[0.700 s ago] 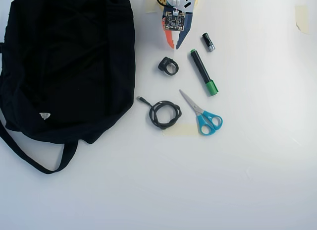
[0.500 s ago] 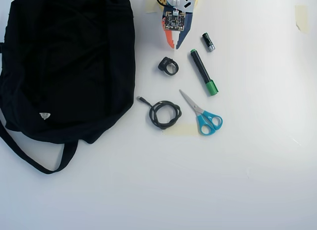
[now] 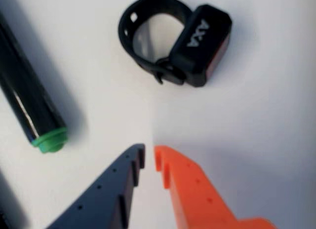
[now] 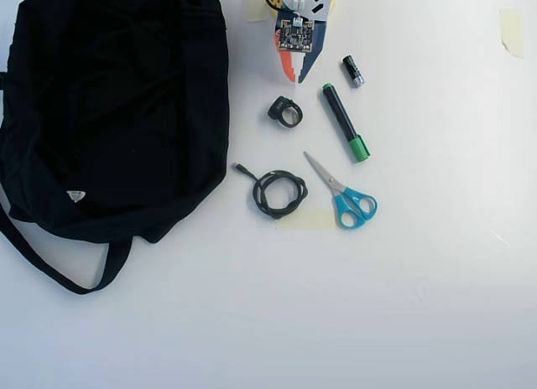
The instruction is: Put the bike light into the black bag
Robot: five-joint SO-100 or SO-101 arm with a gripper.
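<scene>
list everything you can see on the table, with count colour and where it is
black bag: 1, black with a small white tag, fills the left of the overhead view, strap trailing toward the bottom left
bike light: 1, black with a looped strap, just below the claw tips in the overhead view
marker: 1, black body with green cap, right of the bike light
small cylinder: 1, black and silver, above the marker's top end
cable: 1, black, coiled, below the bike light
scissors: 1, silver blades and blue handles, right of the cable
tape pieces: pale yellow, one at the top right, others partly under things
table: 1, white
claw: 1, one dark blue finger and one orange, nearly closed, holding nothing
</scene>
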